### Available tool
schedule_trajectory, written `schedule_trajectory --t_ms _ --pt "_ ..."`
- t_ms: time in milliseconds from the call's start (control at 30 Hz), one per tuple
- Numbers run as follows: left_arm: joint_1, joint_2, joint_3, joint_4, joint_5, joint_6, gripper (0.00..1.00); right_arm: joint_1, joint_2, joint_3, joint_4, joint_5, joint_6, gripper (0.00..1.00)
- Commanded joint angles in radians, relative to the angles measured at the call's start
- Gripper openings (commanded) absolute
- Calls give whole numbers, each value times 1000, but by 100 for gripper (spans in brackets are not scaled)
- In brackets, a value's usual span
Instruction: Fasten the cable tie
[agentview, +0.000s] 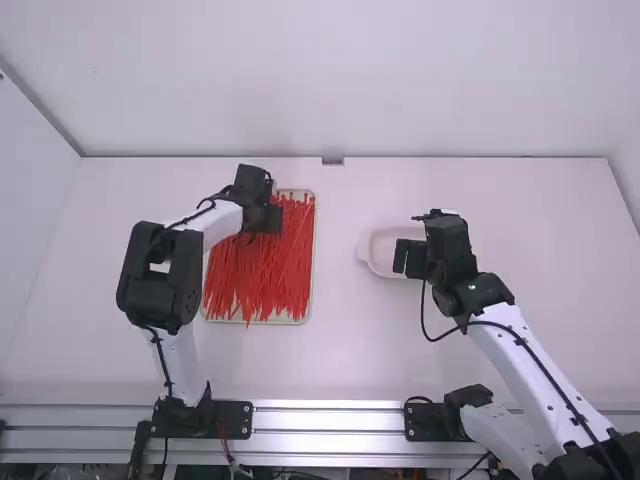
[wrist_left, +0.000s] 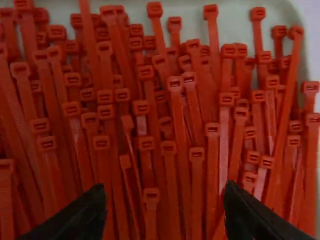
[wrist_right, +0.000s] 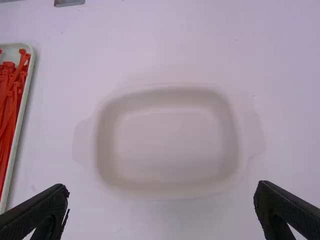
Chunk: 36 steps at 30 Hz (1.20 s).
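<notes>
I'm holding my left tool (wrist_left: 164, 189), fingers apart, just above the red cable ties (wrist_left: 175, 110) (heaped in a tray (agentview: 311, 262)); my right tool (wrist_right: 160, 188), its 2 fingers apart, is hovering over a white dish (wrist_right: 167, 142).

A robotics lab bench: the left arm (agentview: 165, 275) and right arm (agentview: 525, 355) stand bolted to an aluminium rail (agentview: 330, 415) at the edge of a white table (agentview: 520, 200), walled by plain white panels (agentview: 300, 70), beside a tray (agentview: 311, 262) of red cable ties (agentview: 265, 268).
</notes>
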<state>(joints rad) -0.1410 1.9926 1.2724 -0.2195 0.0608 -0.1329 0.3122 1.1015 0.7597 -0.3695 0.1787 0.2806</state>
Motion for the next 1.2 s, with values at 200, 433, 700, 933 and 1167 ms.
schedule_trajectory --t_ms 200,433,700,933,1167 --pt "3 14 -21 33 -21 -35 49 2 5 37 -2 2 0 100" --pt "2 14 -21 42 -18 -35 36 3 5 37 -2 2 0 100" --pt "3 24 -26 52 -18 -36 34 3 5 34 -2 2 1 100" --pt "2 26 -79 121 -20 -61 33 2 5 30 1 2 1 100" --pt "1 26 -90 124 -21 -61 32 2 5 30 2 2 8 100"
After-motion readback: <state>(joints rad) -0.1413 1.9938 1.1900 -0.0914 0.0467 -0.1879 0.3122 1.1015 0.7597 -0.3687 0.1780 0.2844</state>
